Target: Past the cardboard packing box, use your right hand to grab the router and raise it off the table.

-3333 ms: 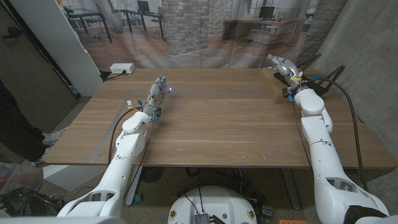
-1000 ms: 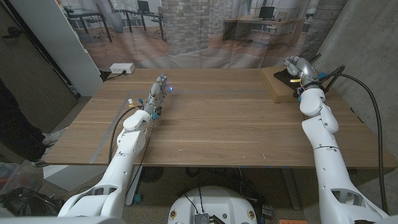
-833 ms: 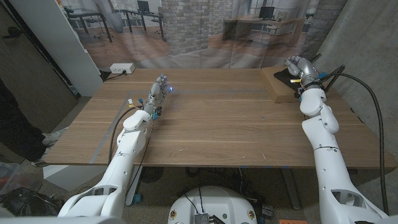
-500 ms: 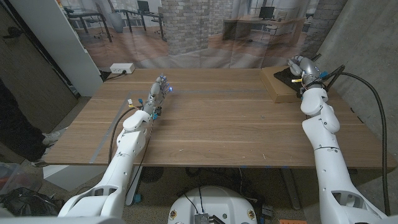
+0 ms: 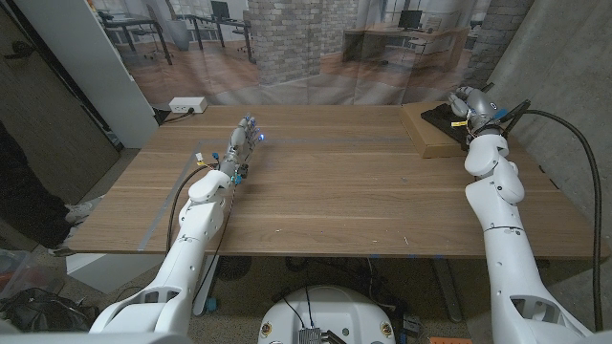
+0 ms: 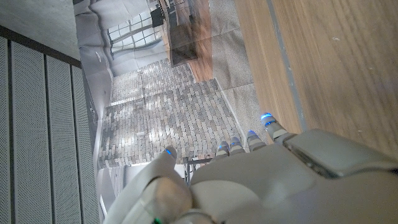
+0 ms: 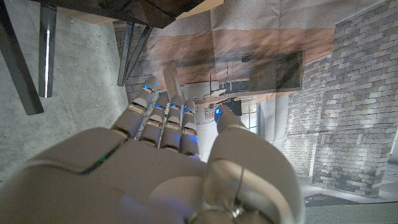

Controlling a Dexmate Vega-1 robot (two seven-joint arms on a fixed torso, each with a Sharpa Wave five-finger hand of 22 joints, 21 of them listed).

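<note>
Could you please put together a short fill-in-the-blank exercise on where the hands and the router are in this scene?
1. The black router lies on top of the cardboard ____.
2. The hand over the router is the robot's ____ hand.
3. The left hand is over the ____ table, far from the box.
4. The box sits at the table's far ____ corner.

Missing words: box; right; wooden; right
</note>
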